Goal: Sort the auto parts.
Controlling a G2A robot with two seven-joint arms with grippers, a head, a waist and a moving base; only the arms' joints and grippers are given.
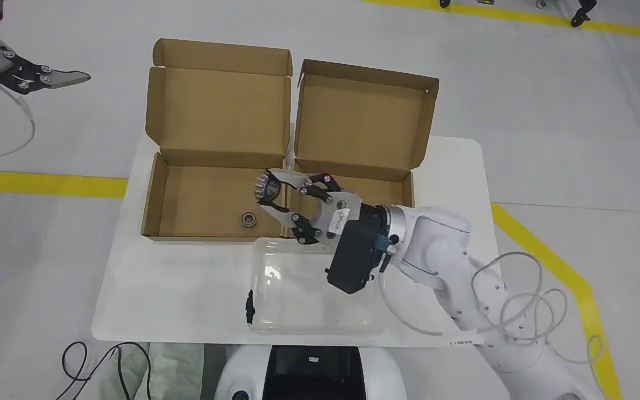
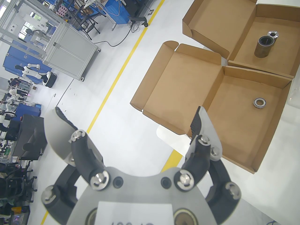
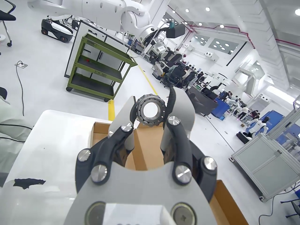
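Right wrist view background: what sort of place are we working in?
Likely a robotics test hall or workshop: yellow floor line, green shelf trolley, aluminium-framed enclosure, another white robot.

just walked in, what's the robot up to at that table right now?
It is sorting parts into two open cardboard boxes. The right pincer is shut on a roller bearing, held above the left box, where another bearing already lies. The right box holds a dark sleeve and a small silver part. The left pincer is open, holding nothing, out over the floor beside the table. A clear tray sits at the table's near edge.
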